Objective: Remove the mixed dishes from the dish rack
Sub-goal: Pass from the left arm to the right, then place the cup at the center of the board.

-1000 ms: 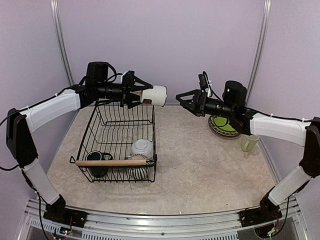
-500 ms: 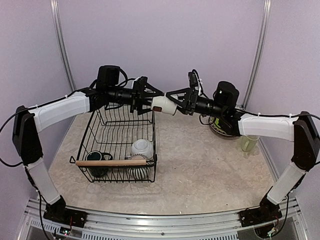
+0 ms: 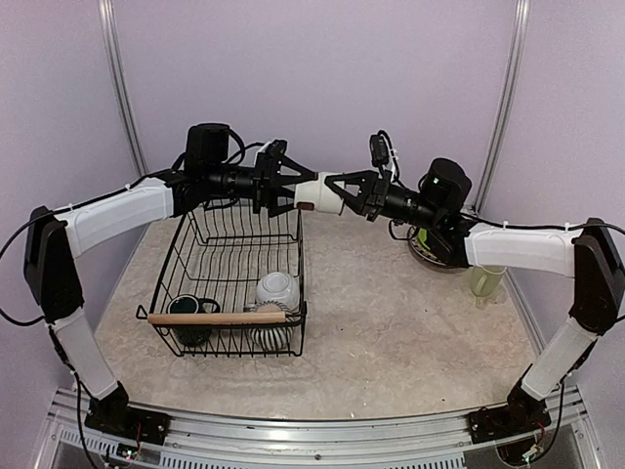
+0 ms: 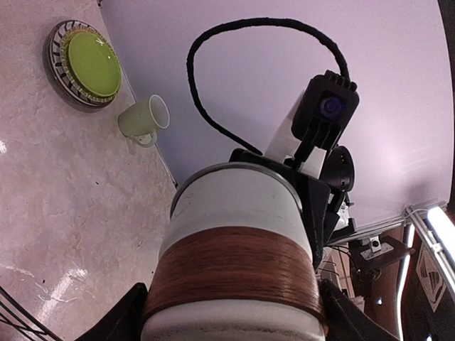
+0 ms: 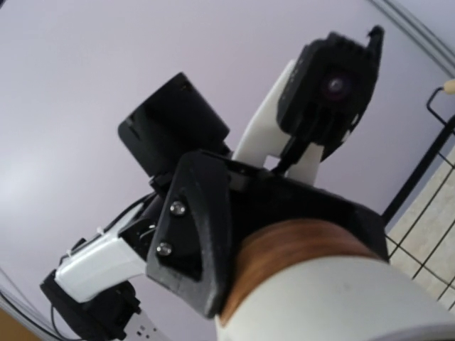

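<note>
Nearest, at the near end of the dish rack [image 3: 234,256] on the left side of the table [image 3: 391,332], the dark teal mug [image 3: 190,311], the striped mug [image 3: 270,338] and the white bowl [image 3: 278,289] are sitting beside the near wooden handle [image 3: 220,318]. Farther on the right, the pale green mug [image 4: 142,119] is standing on the table, and just beyond it the lime-green plate [image 4: 89,62] is lying on the black-and-white striped plate [image 4: 54,51]. Farthest, high over the far right corner of the rack, the two arms are facing each other in the air. The left gripper [image 3: 293,195] is clamping the small white cup [image 3: 314,193] around its brown band, and the cup is lying sideways between the arms. The right gripper [image 3: 334,192] is pressing on the cup's right end with its jaws drawn together, and it seems to be pinching the edge there.
</note>
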